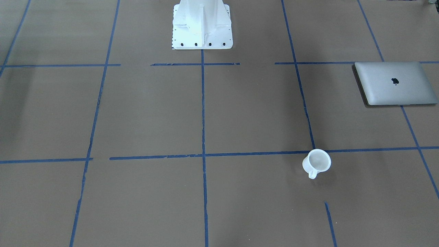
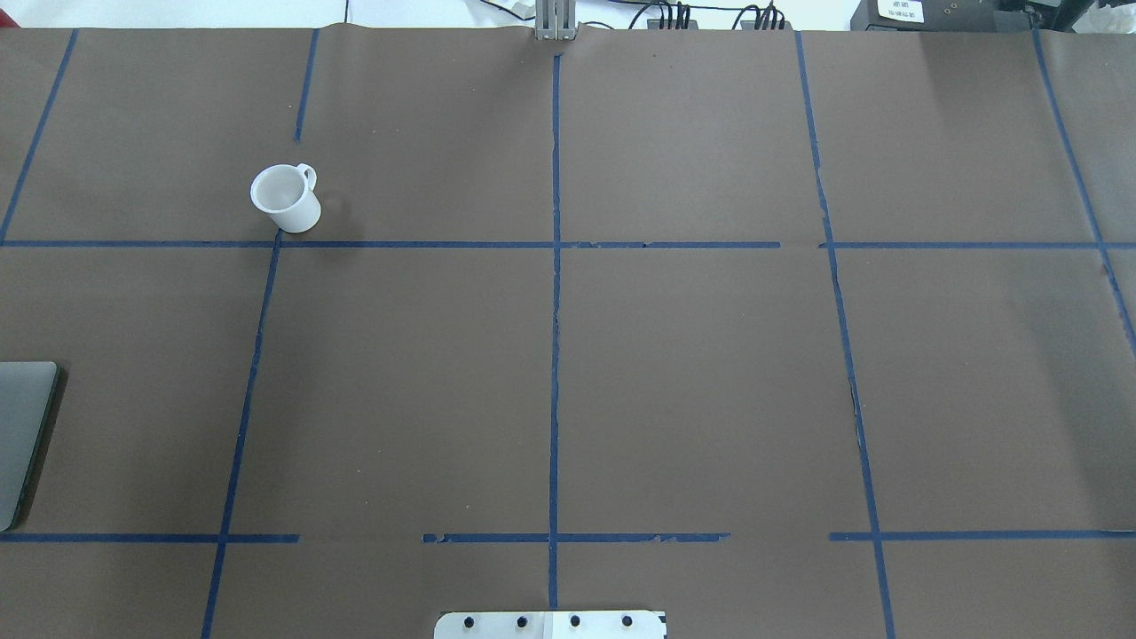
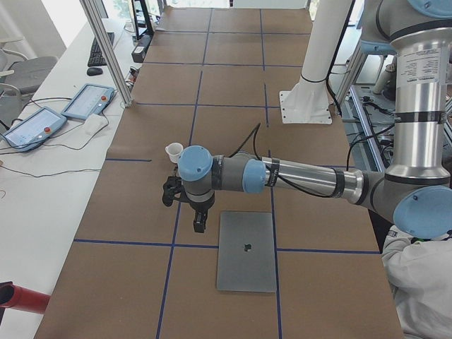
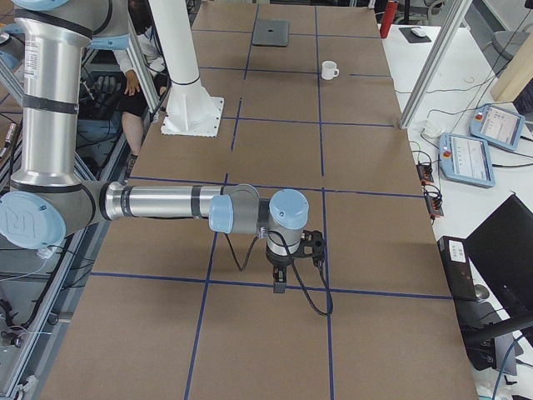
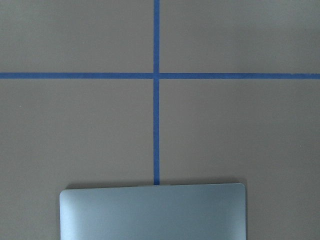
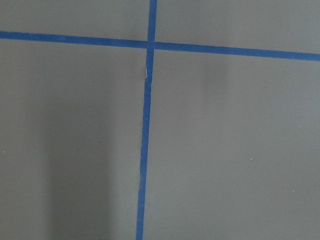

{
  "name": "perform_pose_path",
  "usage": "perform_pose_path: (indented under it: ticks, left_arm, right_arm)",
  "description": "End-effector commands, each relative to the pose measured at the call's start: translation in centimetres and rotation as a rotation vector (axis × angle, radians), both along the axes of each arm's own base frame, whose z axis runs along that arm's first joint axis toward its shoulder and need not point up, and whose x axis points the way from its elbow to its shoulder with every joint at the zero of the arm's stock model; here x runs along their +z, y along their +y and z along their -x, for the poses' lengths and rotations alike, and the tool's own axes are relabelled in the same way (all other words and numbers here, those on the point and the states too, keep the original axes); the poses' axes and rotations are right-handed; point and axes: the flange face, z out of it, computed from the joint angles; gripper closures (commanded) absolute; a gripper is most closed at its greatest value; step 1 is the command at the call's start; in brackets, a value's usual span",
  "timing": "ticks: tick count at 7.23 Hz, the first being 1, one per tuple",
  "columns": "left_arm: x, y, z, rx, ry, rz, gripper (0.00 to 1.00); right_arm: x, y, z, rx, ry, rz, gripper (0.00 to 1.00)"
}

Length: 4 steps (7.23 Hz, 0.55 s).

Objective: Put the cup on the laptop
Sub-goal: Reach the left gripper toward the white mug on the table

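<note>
The cup point(image 1: 317, 162) is standing upright on the tabletop point(image 1: 240, 113) beside a tape crossing, well apart from the closed laptop point(image 1: 396, 83), which is lying flat toward the robot's left end. The left arm point(image 3: 296, 176) is hanging near the laptop, and the right arm point(image 4: 166, 202) is hovering far off. Both are showing only in side views, so I cannot tell whether the left jaws or right jaws are released or clenched. A rim pinch risks tipping the light cup, and the smooth lid may be letting it slide. The overhead view is cropping the laptop, and the left wrist is partly hiding the cup.
</note>
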Motion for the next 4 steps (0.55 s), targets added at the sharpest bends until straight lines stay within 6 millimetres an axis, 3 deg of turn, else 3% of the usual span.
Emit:
perform_pose_path:
  ticks: [1, 3, 4]
  left_arm:
    - [-5.1, -4.7, -7.3, 0.006, 0.038, -0.044, 0.00]
    - [-10.6, -10.3, -14.2, 0.082, 0.062, -0.106, 0.00]
    - [-12.8, -12.5, -19.2, 0.148, 0.066, -0.127, 0.00]
  right_arm:
    - [0.0, 0.0, 0.0, 0.000, 0.000, 0.002, 0.00]
    - [0.0, 0.0, 0.0, 0.000, 0.000, 0.000, 0.00]
    - [0.0, 0.0, 0.0, 0.000, 0.000, 0.000, 0.00]
